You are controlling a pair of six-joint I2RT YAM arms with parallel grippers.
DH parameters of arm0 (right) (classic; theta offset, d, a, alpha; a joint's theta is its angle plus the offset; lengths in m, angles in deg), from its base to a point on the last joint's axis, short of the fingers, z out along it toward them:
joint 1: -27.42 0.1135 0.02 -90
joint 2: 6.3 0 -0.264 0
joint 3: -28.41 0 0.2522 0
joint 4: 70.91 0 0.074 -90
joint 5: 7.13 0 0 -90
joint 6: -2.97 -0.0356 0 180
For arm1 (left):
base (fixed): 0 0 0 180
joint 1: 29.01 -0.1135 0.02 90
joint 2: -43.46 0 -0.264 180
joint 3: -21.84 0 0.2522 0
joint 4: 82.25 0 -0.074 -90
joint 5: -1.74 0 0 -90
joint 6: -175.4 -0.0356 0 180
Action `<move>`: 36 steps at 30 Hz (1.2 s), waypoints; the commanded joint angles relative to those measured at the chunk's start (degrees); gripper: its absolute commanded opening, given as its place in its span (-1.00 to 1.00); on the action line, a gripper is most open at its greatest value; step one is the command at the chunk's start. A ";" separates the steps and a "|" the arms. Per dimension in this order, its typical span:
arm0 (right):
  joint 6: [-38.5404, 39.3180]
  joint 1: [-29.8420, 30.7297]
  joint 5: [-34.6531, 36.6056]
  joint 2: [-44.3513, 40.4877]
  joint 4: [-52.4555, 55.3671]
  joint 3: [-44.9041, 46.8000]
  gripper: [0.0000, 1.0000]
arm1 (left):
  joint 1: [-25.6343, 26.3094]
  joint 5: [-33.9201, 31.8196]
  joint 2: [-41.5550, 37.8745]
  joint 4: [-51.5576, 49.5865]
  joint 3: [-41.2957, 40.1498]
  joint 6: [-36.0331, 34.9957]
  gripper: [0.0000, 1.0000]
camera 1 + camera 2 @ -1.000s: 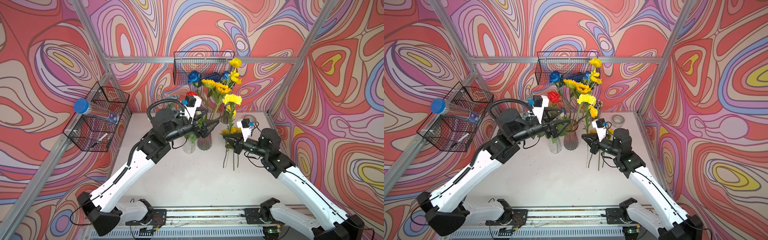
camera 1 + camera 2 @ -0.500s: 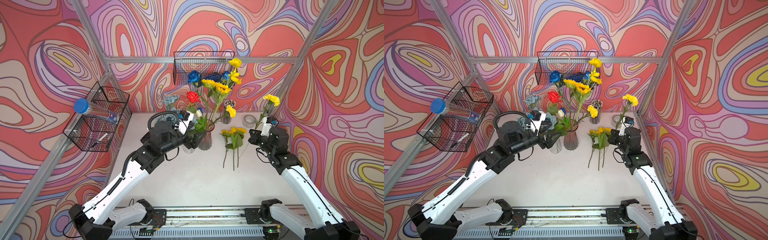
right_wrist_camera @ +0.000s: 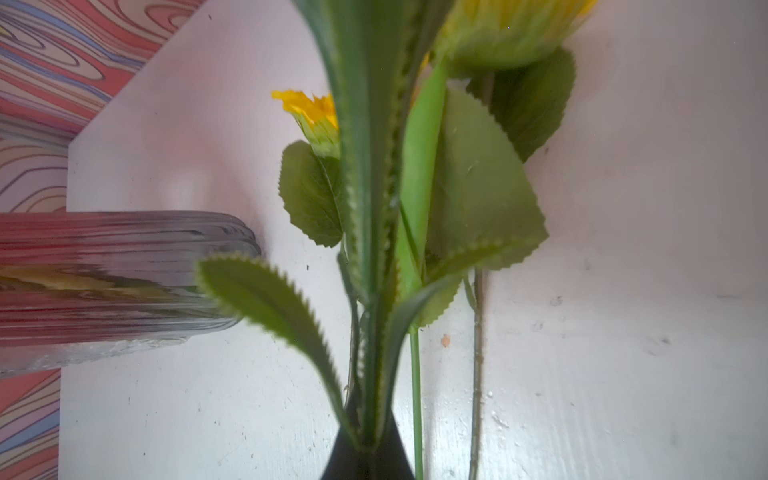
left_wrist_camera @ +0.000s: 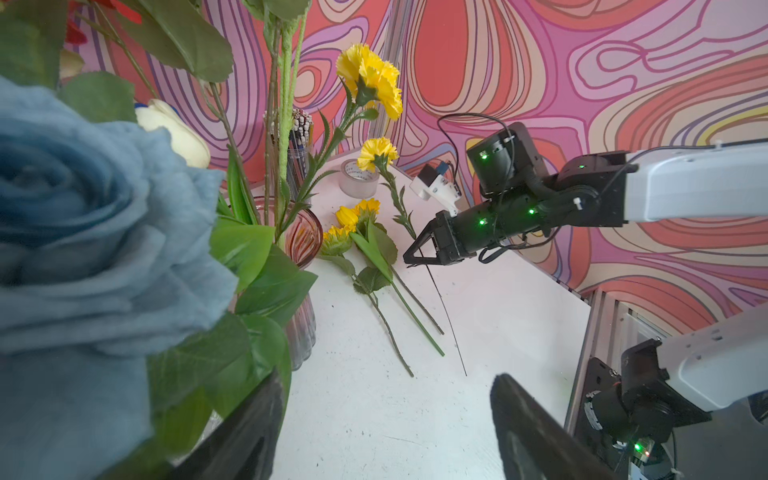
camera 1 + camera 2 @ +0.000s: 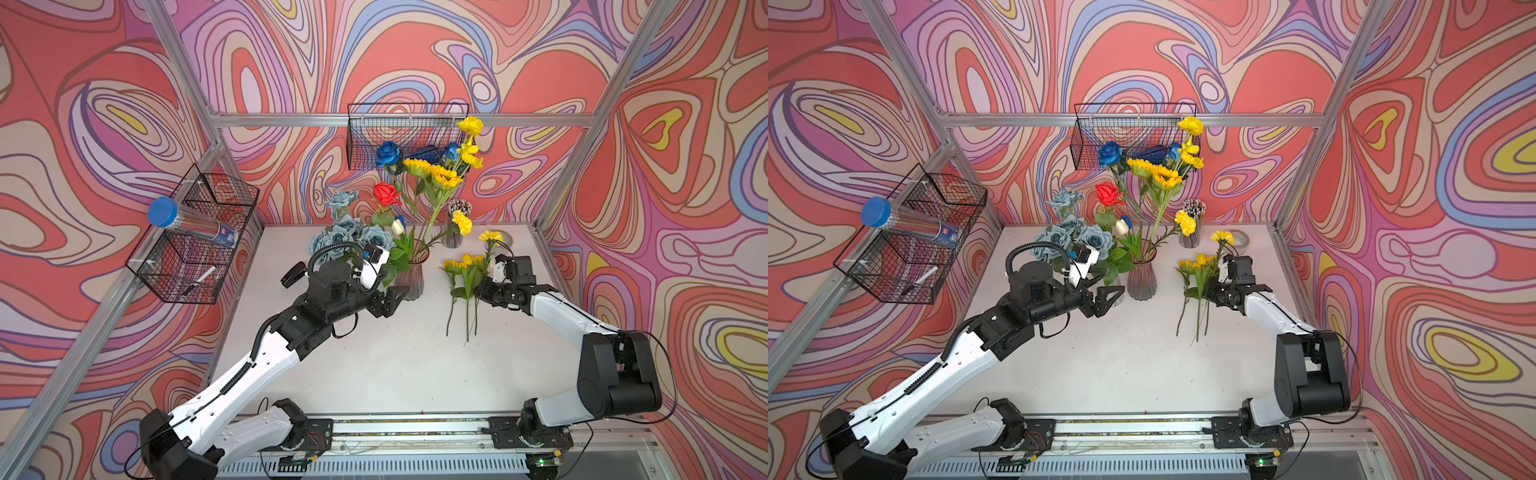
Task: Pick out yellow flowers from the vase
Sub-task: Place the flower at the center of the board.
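White table is carrying loose yellow flowers at three o'clock of the ribbed glass vase. Right gripper is clenching a yellow carnation by its stem beside them; left gripper is hanging released at the vase's seven o'clock. More yellow blooms are standing inside it.

I see the ribbed glass vase from high in front in both top views; my left wrist camera looks past it close up, my right sits low beside it.

White arm shells; black joints; ribbed black cable; green lights.
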 commanded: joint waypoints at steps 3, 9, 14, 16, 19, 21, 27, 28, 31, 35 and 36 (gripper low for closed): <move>3.11 0.20 -6.68 6.38 2.22 -4.96 -1.00 | 0.10 0.36 -1.56 3.49 -4.39 3.58 0.58; 4.38 1.28 -5.46 10.15 5.00 -7.67 -1.00 | 0.26 -2.18 -2.70 10.03 -11.44 7.56 0.56; 4.65 1.26 -5.43 11.28 5.54 -8.48 -1.00 | 0.98 -5.59 -1.96 14.24 -15.33 9.76 0.54; 4.74 1.28 -5.38 11.54 5.68 -8.70 -0.97 | 1.07 -6.58 -1.59 17.10 -17.41 10.77 0.53; 4.96 1.34 -5.37 11.64 6.12 -9.07 -0.82 | 1.07 -8.64 -0.68 24.16 -21.90 12.83 0.53; 5.14 1.32 -5.21 11.47 6.47 -9.14 -0.67 | 1.01 -9.12 1.36 28.20 -23.95 14.11 0.53; 5.51 1.27 -4.25 9.53 7.31 -8.68 -0.13 | 1.00 -9.53 8.43 36.74 -26.21 16.61 0.52; 5.39 1.34 -3.96 8.76 7.23 -8.35 -0.02 | 0.98 -10.45 9.54 37.71 -26.16 16.50 0.52; 4.88 1.29 -3.11 6.15 6.54 -7.39 0.66 | 0.98 -13.36 12.80 41.53 -28.82 16.05 0.52; 4.55 1.33 -2.83 2.48 5.99 -6.82 0.96 | 0.77 -18.76 16.77 47.38 -29.90 15.52 0.54; 4.55 1.29 -2.74 1.80 6.08 -6.83 0.97 | 0.59 -19.65 17.67 47.99 -29.82 15.51 0.55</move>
